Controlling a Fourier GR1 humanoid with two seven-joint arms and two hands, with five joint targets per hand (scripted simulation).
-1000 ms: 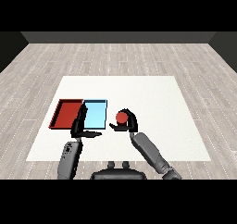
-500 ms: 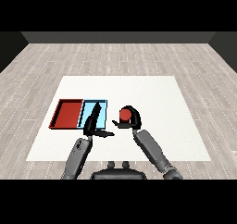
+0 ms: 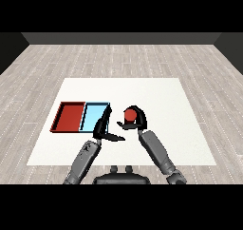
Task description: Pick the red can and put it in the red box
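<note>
Your red can (image 3: 130, 114) sits upright in the right hand (image 3: 135, 122), fingers and thumb curled round it, just right of the light blue tray (image 3: 93, 117) and still outside the red tray (image 3: 71, 116) beyond, so judge it gripped for carrying left. Note the left hand (image 3: 103, 128): fingers straight, thumb out, holding nothing, over the blue tray's near right corner, moving right towards the can, probably to take it over. Both trays touch on the white table (image 3: 156, 96); grey plank floor (image 3: 118, 58), dark wall behind.

Matt white table (image 3: 156, 96); pale wood-plank floor (image 3: 118, 58); smooth red can (image 3: 130, 114).
</note>
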